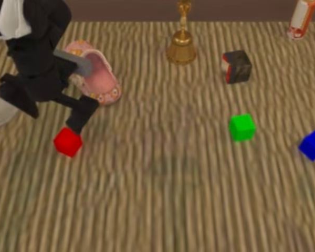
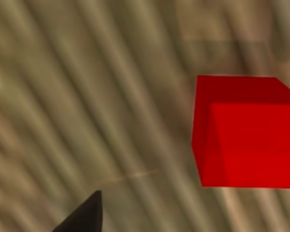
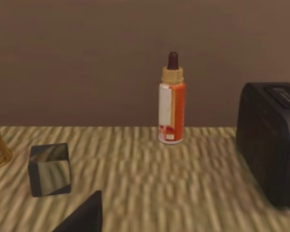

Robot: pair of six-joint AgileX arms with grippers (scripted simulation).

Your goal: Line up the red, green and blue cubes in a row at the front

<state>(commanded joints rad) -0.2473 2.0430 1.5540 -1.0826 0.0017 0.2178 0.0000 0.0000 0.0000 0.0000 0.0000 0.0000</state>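
Top view puts the left gripper (image 1: 77, 125) low over the left part of the table, its dark tip just up and to the right of the small bright red cube (image 1: 67, 142), close enough that the two look near-touching. From the left wrist view the red cube (image 2: 245, 133) sits off to one side of the single dark finger (image 2: 83, 217) in sight, not between fingers, so I judge the gripper must shift across before it can take it. Whether the fingers are spread or pressed together I cannot tell.

The bright green cube (image 1: 242, 127) lies right of centre and the bright blue cube (image 1: 313, 145) at the right edge, both well apart from the red one and nearer my right arm, which is outside the top view; its fingers' state is also unclear.

The striped woven table mat (image 1: 163, 210) is bare toward the front. A pink slipper (image 1: 97, 79), brass bell (image 1: 181, 44), black box (image 1: 237, 66) and orange dropper bottle (image 1: 301, 20) stand farther back.
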